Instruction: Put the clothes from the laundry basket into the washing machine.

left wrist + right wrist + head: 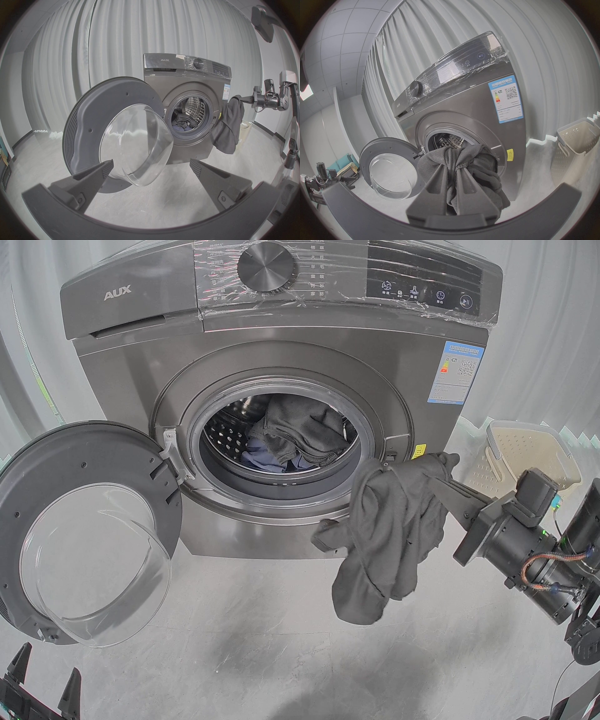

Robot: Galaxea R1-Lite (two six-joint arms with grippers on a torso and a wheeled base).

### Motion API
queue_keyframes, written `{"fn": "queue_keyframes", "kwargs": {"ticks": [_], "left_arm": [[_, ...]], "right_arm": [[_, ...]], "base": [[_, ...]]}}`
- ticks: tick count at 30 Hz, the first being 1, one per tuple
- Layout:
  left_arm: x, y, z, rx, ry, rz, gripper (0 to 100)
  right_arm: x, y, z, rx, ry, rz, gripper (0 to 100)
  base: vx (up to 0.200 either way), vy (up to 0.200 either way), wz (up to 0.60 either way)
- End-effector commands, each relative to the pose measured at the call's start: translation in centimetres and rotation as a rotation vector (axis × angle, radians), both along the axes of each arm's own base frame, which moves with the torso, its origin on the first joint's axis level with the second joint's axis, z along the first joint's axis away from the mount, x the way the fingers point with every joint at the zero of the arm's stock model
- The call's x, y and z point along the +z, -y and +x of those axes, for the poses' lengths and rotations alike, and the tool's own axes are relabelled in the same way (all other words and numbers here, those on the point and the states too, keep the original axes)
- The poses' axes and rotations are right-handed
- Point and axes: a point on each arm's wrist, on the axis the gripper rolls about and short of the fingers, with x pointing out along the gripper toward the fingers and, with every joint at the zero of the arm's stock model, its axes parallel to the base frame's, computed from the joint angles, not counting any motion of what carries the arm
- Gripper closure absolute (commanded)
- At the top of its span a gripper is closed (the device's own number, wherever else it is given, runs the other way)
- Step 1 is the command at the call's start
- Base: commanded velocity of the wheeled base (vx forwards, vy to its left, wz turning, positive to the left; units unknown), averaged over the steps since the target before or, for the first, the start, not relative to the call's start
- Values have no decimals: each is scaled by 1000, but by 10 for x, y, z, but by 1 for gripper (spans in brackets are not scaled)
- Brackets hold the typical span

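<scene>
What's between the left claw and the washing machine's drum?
The machine's open door stands between the left gripper and the drum, seen in the left wrist view.

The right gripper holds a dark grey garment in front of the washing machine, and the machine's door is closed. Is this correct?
Not quite: the door is open, swung out to the robot's left, as the head view shows. The right gripper does hold the dark grey garment in front of the washing machine.
</scene>
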Motion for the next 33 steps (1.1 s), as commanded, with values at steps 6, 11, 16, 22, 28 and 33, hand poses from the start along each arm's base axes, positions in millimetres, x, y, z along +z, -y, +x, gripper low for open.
{"fn": "queue_keyframes", "kwargs": {"ticks": [6,11,16,22,28,33], "left_arm": [[-4,1,0,-57,11,35,0],[-4,1,0,-57,11,35,0],[-4,1,0,-57,11,31,0],[89,2,-9,-25,324,-47,0],[87,8,37,-383,15,3,0],[83,13,71,-571,-150,12,0]], "right_arm": [[-5,-24,17,8,-8,3,100],[-1,-25,20,-1,15,22,100],[-8,-30,24,11,0,4,100],[1,-42,36,14,62,51,100],[-2,-60,40,52,71,60,100],[5,-68,45,63,109,100,100]], "base": [[0,0,0],[0,0,0],[0,0,0],[0,0,0],[0,0,0],[0,0,0]]}}
